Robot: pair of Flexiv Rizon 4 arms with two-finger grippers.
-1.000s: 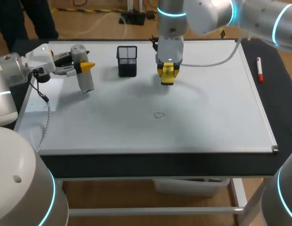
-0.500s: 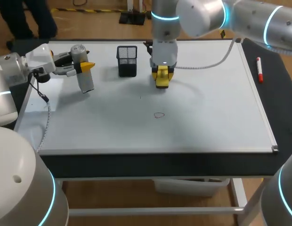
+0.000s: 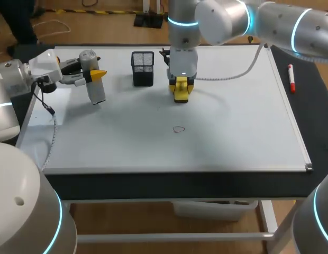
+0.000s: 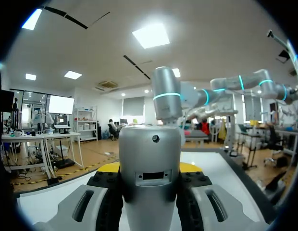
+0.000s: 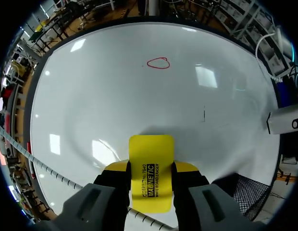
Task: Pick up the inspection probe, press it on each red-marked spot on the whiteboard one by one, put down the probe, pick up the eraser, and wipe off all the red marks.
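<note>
Whiteboard on the bench shows 1 red mark, unwiped. Right hand pinches the yellow eraser beyond the mark, so wiping looks next. Left hand grips the probe at the board's far-left corner, not yet put down.

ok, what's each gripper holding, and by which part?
Left gripper grips the probe around its middle; right gripper grips the yellow eraser by its long sides.

furniture: table, black top | frame: white legs, white crossbar | light: even, soft shadows
</note>
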